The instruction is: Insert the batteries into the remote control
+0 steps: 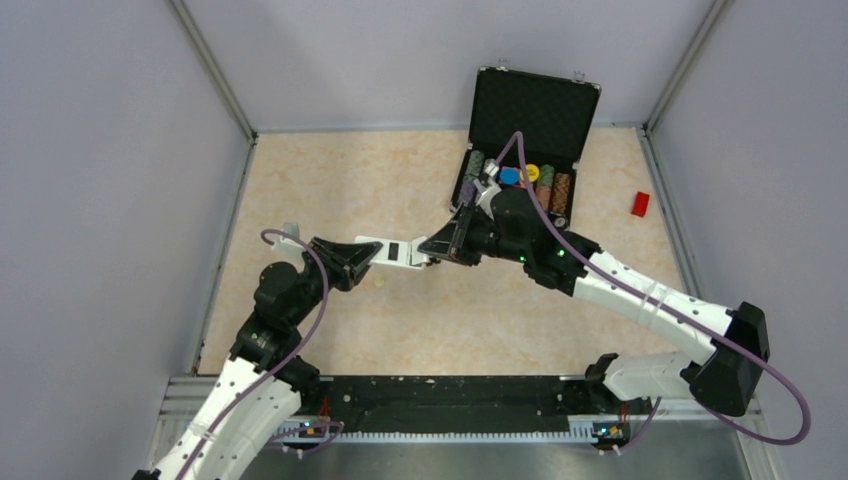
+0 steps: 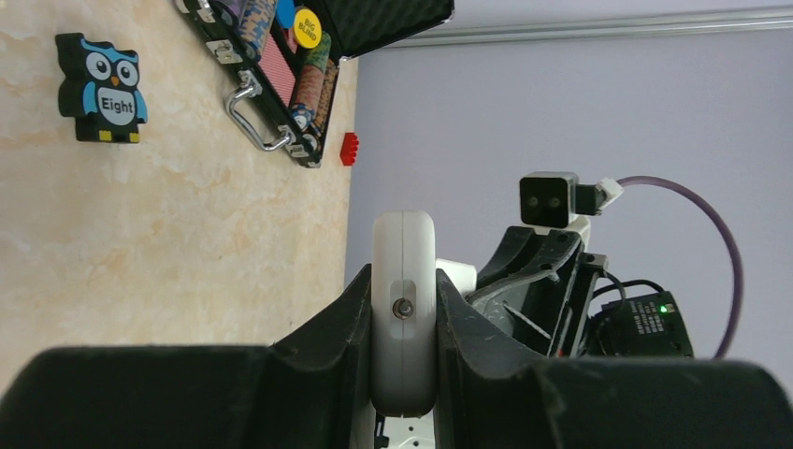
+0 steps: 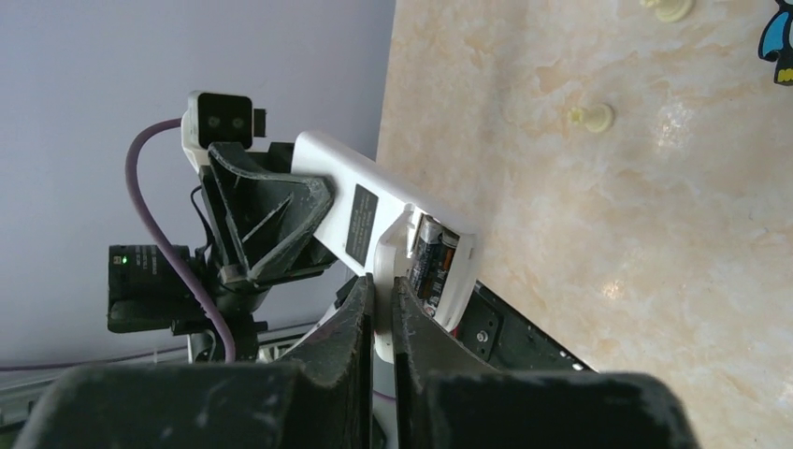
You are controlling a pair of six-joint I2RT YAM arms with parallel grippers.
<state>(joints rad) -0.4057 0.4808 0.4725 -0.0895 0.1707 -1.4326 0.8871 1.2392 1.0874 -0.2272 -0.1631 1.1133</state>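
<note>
The remote control [image 1: 395,252] is held in the air over the table, white back up. My left gripper [image 1: 365,258] is shut on one end of it; in the left wrist view the white end [image 2: 404,309] sits squeezed between both fingers. My right gripper [image 1: 437,248] is at the other end. In the right wrist view its fingers [image 3: 382,285] pinch a thin white cover piece [image 3: 383,267] at the edge of the open bay. The two dark batteries [image 3: 430,267] lie side by side inside the bay.
An open black case of poker chips [image 1: 530,150] stands at the back right. A small red block [image 1: 640,203] lies right of it. A blue owl toy [image 2: 101,87] and cream pegs [image 3: 591,117] lie on the table.
</note>
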